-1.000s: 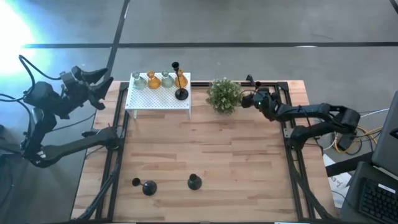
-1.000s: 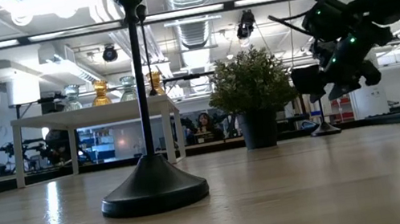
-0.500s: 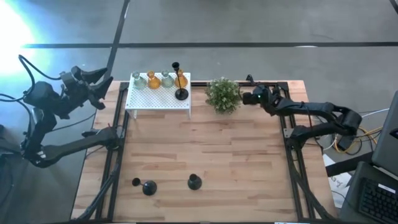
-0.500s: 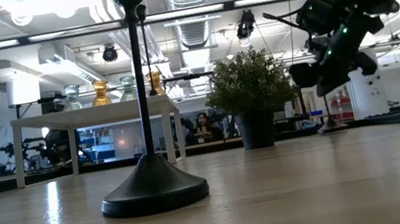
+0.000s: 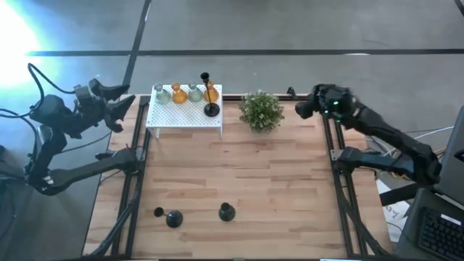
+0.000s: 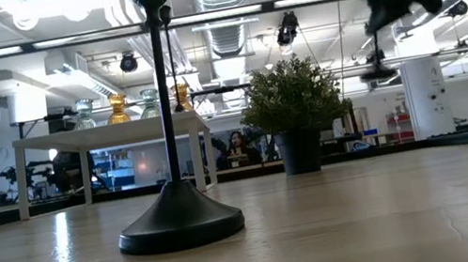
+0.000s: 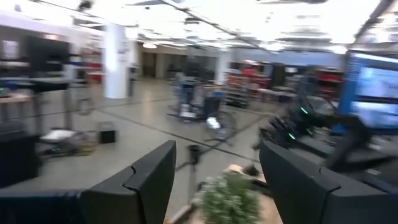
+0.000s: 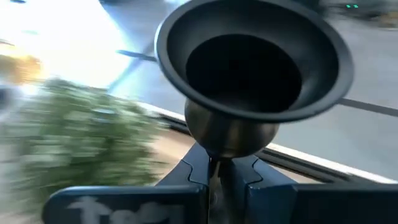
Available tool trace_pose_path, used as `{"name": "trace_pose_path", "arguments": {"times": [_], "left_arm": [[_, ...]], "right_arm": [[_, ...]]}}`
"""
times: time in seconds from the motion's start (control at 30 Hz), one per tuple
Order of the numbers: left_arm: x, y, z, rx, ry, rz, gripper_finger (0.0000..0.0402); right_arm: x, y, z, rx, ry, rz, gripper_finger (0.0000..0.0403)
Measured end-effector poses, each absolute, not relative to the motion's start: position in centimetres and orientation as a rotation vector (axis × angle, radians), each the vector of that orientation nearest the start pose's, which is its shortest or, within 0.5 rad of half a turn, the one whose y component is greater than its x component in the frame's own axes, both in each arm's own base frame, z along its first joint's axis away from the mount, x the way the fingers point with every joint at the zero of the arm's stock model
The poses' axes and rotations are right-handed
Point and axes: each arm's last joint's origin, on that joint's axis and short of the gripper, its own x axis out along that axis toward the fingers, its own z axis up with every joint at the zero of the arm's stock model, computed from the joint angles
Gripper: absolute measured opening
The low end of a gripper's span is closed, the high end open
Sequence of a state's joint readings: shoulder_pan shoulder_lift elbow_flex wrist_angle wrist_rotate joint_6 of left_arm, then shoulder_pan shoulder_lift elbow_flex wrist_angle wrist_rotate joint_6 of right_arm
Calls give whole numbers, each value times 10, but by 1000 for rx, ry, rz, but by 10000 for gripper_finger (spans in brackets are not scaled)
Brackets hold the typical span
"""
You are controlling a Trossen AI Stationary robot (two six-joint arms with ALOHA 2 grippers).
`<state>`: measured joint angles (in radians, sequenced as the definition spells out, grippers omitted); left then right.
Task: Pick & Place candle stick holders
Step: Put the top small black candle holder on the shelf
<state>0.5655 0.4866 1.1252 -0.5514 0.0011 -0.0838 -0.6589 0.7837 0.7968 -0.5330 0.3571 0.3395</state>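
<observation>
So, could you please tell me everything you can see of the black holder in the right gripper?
The black holder looks like dark, smooth metal: a flared round cup, open and empty, sits on a rounded bulb that narrows to a thin stem. The right gripper is shut on that stem just below the bulb; the base is a dark disc below the gripper. The gripper is lifted off the table, near its far edge, right of the plant. Nothing else touches the holder.

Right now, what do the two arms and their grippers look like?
Both arms are dark, jointed, with black cables looping from them. The left gripper has two broad, flat, angular black fingers. The right gripper is black, with small green lights glowing at its wrist; faint embossed lettering marks its finger base.
</observation>
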Motion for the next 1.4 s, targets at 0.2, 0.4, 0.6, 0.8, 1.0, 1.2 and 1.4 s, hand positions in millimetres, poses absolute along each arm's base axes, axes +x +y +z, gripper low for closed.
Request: {"name": "trace_pose_path", "arguments": {"times": [0.2, 0.4, 0.6, 0.8, 1.0, 1.2, 1.4], "left_arm": [[46, 23, 431, -97, -88, 367, 236], [78, 38, 426, -145, 23, 234, 236], [119, 53, 415, -160, 139, 100, 235], [153, 55, 414, -110, 129, 1, 235], [186, 54, 408, -99, 126, -79, 235], [217, 55, 397, -111, 148, -116, 235], [236, 57, 390, -111, 151, -130, 235]], "right_arm": [[119, -83, 375, 399, 285, -766, 10], [141, -68, 422, 408, 280, -487, 10], [185, -51, 438, 377, 343, -259, 10], [225, -39, 439, 348, 407, -164, 10], [256, -36, 441, 310, 436, -115, 11], [279, -34, 446, 300, 438, -72, 11], [298, -35, 453, 283, 428, -21, 11]]}}
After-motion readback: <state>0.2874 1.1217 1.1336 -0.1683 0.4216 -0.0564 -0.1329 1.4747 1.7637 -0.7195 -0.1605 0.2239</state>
